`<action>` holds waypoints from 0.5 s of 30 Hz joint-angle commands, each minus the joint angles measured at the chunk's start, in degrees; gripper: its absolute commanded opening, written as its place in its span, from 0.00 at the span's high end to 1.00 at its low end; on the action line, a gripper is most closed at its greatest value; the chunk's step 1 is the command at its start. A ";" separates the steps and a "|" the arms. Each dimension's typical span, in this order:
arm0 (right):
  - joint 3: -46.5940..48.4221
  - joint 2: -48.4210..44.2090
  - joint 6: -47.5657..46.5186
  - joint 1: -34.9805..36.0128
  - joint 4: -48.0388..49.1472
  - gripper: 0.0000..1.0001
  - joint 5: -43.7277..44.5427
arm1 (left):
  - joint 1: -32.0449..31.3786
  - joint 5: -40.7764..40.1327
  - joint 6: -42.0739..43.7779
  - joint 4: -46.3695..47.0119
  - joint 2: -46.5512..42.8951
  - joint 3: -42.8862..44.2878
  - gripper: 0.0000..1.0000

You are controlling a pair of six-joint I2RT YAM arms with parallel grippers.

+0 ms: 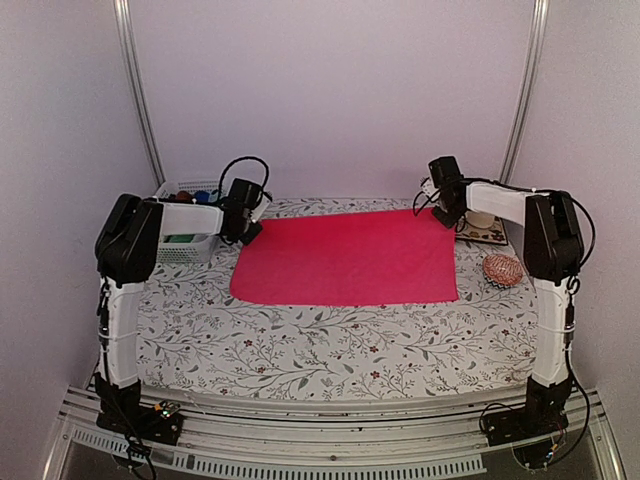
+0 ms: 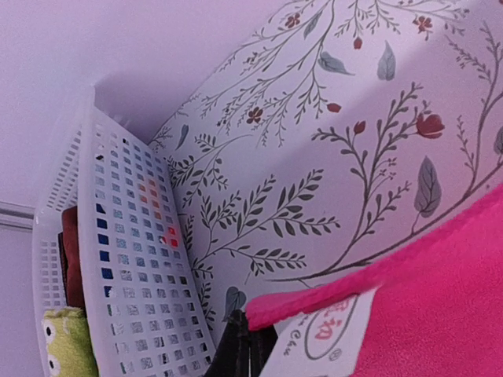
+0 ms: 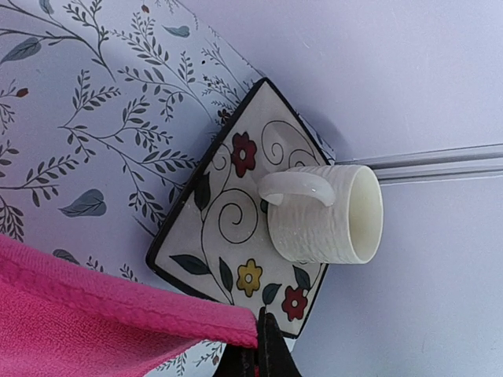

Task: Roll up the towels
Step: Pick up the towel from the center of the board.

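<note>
A hot pink towel (image 1: pixel 345 258) lies spread flat across the middle of the flowered table. My left gripper (image 1: pixel 247 230) is shut on its far left corner. In the left wrist view the dark fingertips (image 2: pixel 250 339) pinch the towel's hem (image 2: pixel 409 267) right beside a white label (image 2: pixel 330 338). At the far right corner, my right gripper (image 1: pixel 443 214) is shut on the cloth. The right wrist view shows that gripper (image 3: pixel 263 345) clamped on the pink corner (image 3: pixel 118 318), which is lifted slightly off the table.
A white perforated basket (image 1: pixel 190 243) holding rolled cloths stands at the back left, close to the left gripper (image 2: pixel 134 259). At the back right a flowered tile (image 3: pixel 224 216) carries a white mug (image 3: pixel 322 214). A round red-orange woven pad (image 1: pixel 502 268) lies by the right arm.
</note>
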 commanded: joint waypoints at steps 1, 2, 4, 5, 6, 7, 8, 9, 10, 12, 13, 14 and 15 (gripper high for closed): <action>1.76 3.58 -1.42 -0.76 1.27 0.98 2.41 | 1.07 -3.32 1.85 3.00 2.50 3.61 1.00; 1.77 3.80 -1.32 -0.76 1.22 0.98 2.07 | 1.08 -3.19 1.97 3.27 2.83 4.28 1.00; 1.71 3.94 -1.17 -0.76 0.91 0.98 1.77 | 1.08 -2.77 2.17 3.20 3.19 5.43 1.00; 1.50 3.79 -1.05 -0.71 0.80 0.98 1.50 | 1.08 -2.55 2.27 3.13 3.20 5.50 1.00; 1.12 3.44 -0.83 -0.70 0.73 0.98 1.31 | 1.08 -2.53 2.24 3.01 3.04 5.21 1.00; 0.79 3.02 -0.73 -0.74 0.42 0.98 0.93 | 1.00 -2.46 2.21 2.99 2.60 4.71 1.00; 0.43 2.71 -0.48 -0.70 -0.12 0.98 0.38 | 0.99 -2.34 2.20 2.98 2.02 3.90 1.00; 0.00 2.11 -0.16 -0.68 -0.76 0.98 -0.05 | 0.92 -2.31 2.17 3.03 1.23 2.92 1.00; -0.59 1.50 0.49 -0.66 -1.30 0.98 -0.50 | 0.89 -2.25 2.12 3.03 0.33 1.76 1.00; -2.08 0.12 1.40 -0.38 -2.48 0.98 -1.50 | 0.83 -2.26 1.95 3.35 -2.03 -0.90 1.00; -3.04 -0.69 2.15 -0.14 -2.98 0.98 -2.03 | 0.75 -2.40 1.88 3.80 -3.12 -2.22 1.00; -3.83 -1.43 2.56 0.04 -3.62 0.98 -2.63 | 0.62 -2.56 1.85 4.07 -4.09 -3.54 1.00; -4.52 -2.17 3.20 0.23 -4.36 0.98 -3.32 | 0.49 -2.63 1.81 4.20 -5.00 -4.54 1.00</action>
